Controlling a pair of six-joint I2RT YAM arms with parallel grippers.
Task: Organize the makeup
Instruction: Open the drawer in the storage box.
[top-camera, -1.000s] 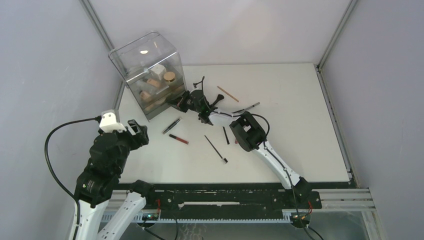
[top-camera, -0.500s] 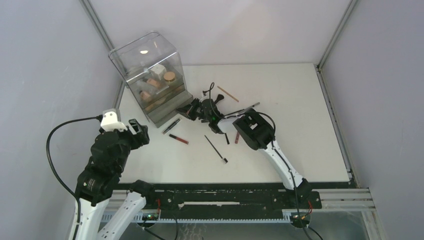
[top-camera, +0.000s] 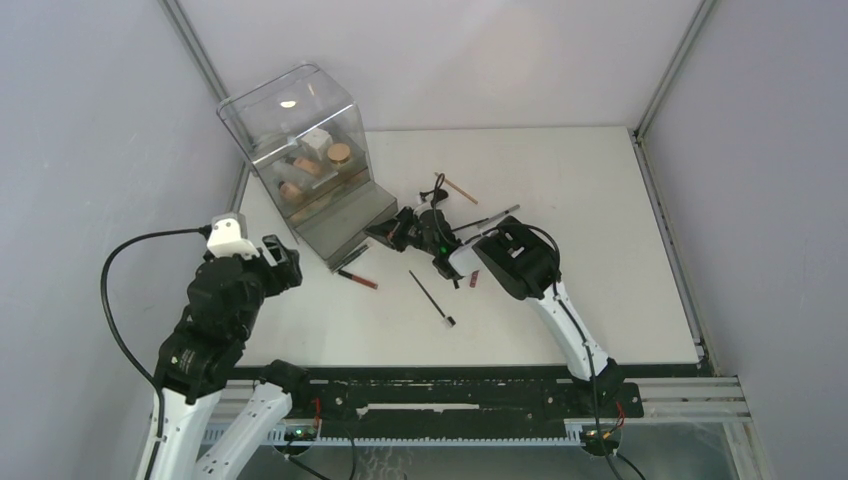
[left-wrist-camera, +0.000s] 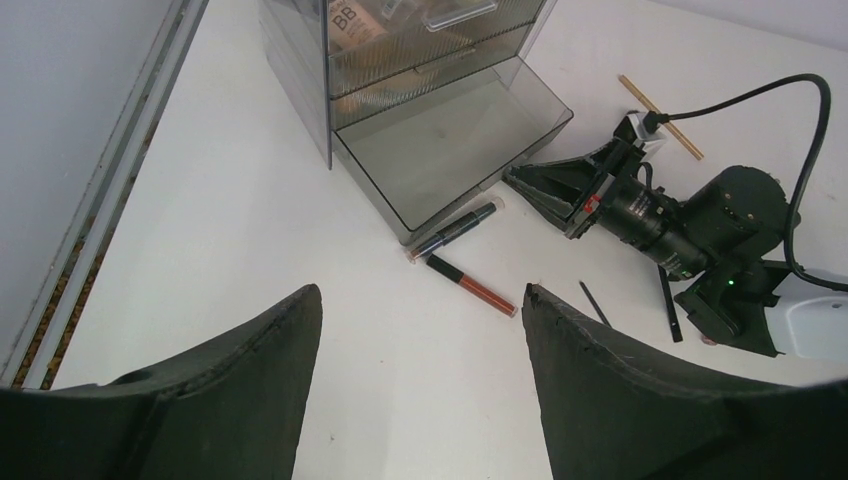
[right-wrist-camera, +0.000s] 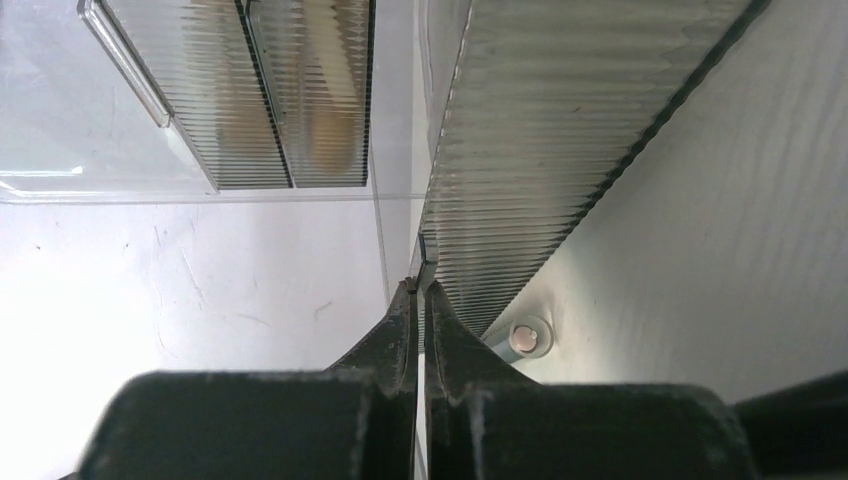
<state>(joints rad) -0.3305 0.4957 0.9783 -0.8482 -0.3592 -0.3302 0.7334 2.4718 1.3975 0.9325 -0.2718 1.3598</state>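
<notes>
Risk: smoky clear plastic drawer (left-wrist-camera: 450, 140) may shove slim black pencil (left-wrist-camera: 455, 228) just beside its front | right jaws clamp drawer lip | left jaws spread

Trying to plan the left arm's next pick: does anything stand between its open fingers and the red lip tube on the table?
Nothing visible does. Only bare table lies between the left gripper and the red lip tube. A dark pencil lies just beyond the tube, beside the drawer that the right gripper grips.

lip tube (top-camera: 357, 279) before drawer (top-camera: 345, 215), brush (top-camera: 432, 298) right (apart)
</notes>
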